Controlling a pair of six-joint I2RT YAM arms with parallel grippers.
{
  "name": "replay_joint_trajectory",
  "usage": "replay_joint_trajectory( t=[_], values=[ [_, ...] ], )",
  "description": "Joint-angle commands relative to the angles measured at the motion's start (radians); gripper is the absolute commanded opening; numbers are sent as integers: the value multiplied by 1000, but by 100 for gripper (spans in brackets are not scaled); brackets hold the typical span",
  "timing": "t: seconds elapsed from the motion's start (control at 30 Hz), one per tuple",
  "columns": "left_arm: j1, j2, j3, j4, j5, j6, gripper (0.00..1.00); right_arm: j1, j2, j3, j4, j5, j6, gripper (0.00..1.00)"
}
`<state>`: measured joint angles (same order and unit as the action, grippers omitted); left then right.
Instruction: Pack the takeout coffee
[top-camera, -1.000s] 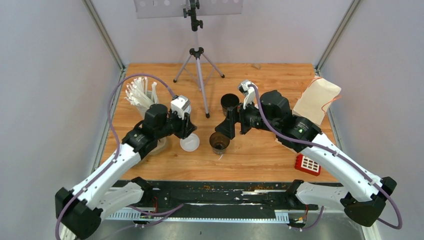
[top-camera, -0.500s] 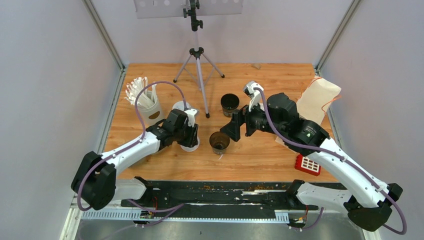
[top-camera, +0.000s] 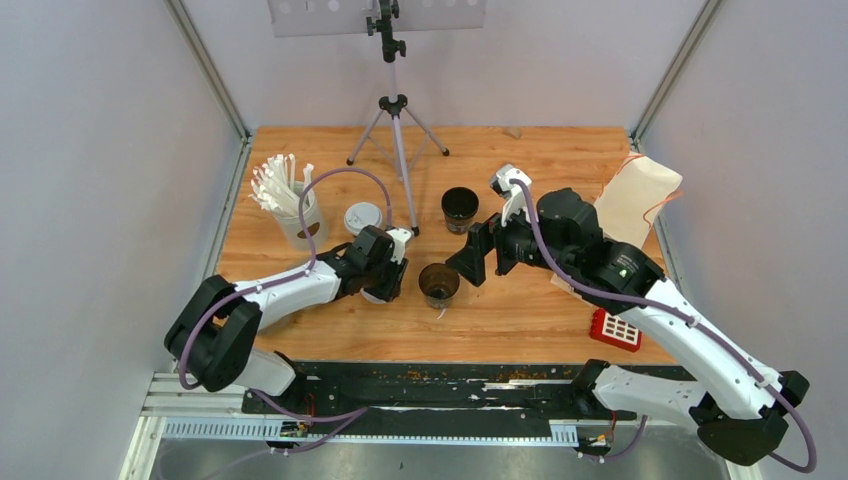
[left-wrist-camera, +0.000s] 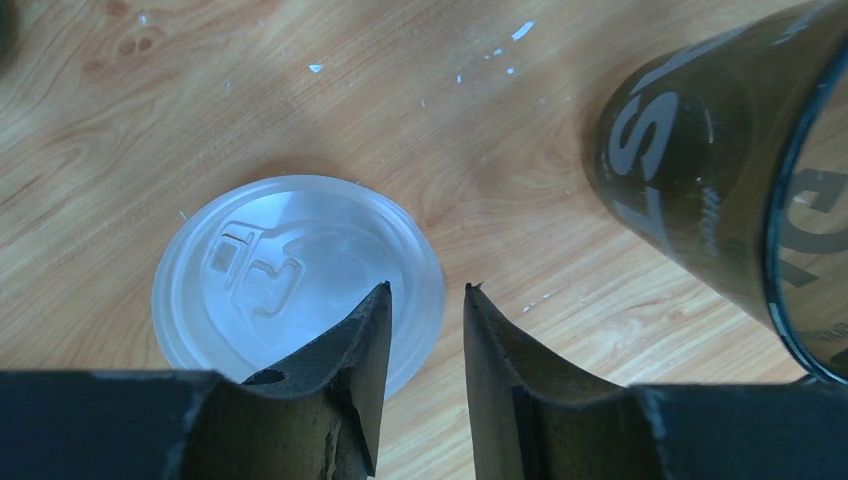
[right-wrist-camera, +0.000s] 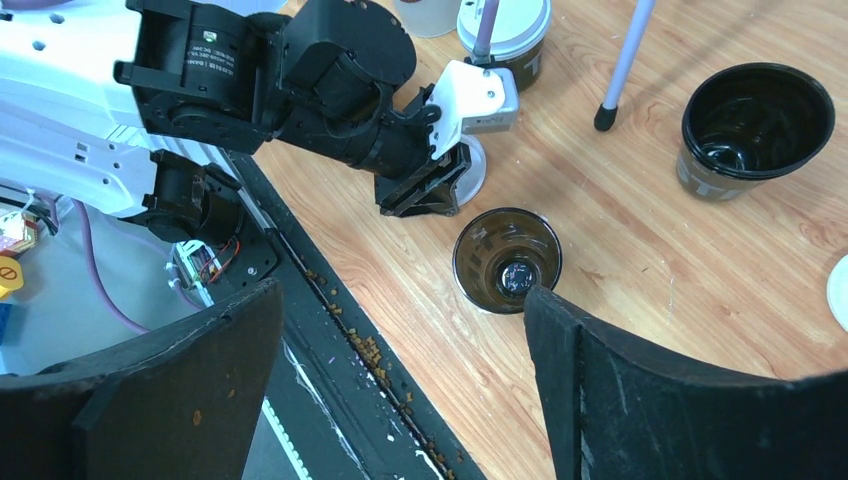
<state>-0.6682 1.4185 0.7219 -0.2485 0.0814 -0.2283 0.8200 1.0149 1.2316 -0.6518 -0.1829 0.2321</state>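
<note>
White lid, black cup with pale lettering, woodgrain table.

Three black cups stand on the counter: one open cup, a second open cup and one lidded cup. I also count two loose white lids, one white cup of straws, one tripod, one paper bag and one red block.

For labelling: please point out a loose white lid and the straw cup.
loose white lid (left-wrist-camera: 268, 262): left wrist view, embossed top.
straw cup (top-camera: 291, 228): top external view, white side wall.

Bright even light; soft shadows; close cup blurry.
</note>
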Motion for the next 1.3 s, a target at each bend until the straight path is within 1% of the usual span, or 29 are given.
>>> replay_joint_trajectory(
  t=[0.0, 0.1, 0.2, 0.37, 0.53, 0.63, 0.73, 0.8, 0.87, 0.9, 1.0, 1.1, 1.2, 1.23, 1.27],
  values=[
    [-14, 16, -16, 55, -30, 44, 39, 1, -33, 36, 17, 30, -21, 90],
    [-21, 29, -15, 53, -32, 46, 34, 0, -37, 43, 13, 39, -27, 91],
    [-32, 17, -19, 55, -33, 49, 26, -1, -40, 39, 11, 46, -33, 91],
    [-38, -25, -50, 71, -32, 47, 0, 1, -48, 23, 28, 51, -31, 91],
    [-38, -91, -15, -14, -28, 18, 0, 1, -63, -6, 65, 69, -32, 90],
    [-37, -156, 43, -116, -45, -24, 0, 1, -90, -58, 154, 76, -68, 91],
    [-35, -238, 104, -205, -52, -97, 0, 1, -145, -145, 307, 64, -123, 93],
    [-34, -299, 154, -256, -34, -163, 0, 1, -186, -229, 436, 23, -173, 94],
    [-32, -370, 196, -267, 6, -226, 0, 2, -211, -298, 555, -28, -222, 95],
    [-32, -400, 219, -260, 38, -268, 0, 2, -218, -331, 626, -66, -272, 96],
    [-23, -478, 238, -177, 145, -396, 0, 4, -224, -411, 772, -196, -418, 97],
    [-19, -533, 229, -43, 253, -537, 0, 10, -247, -495, 917, -302, -565, 98],
    [-20, -568, 172, 157, 354, -715, 0, 18, -279, -598, 1107, -394, -686, 100],
    [-20, -577, 145, 274, 382, -784, 0, 24, -281, -624, 1143, -414, -734, 100],
    [-21, -582, 121, 350, 407, -845, 0, 29, -278, -630, 1159, -422, -768, 100]
  ],
)
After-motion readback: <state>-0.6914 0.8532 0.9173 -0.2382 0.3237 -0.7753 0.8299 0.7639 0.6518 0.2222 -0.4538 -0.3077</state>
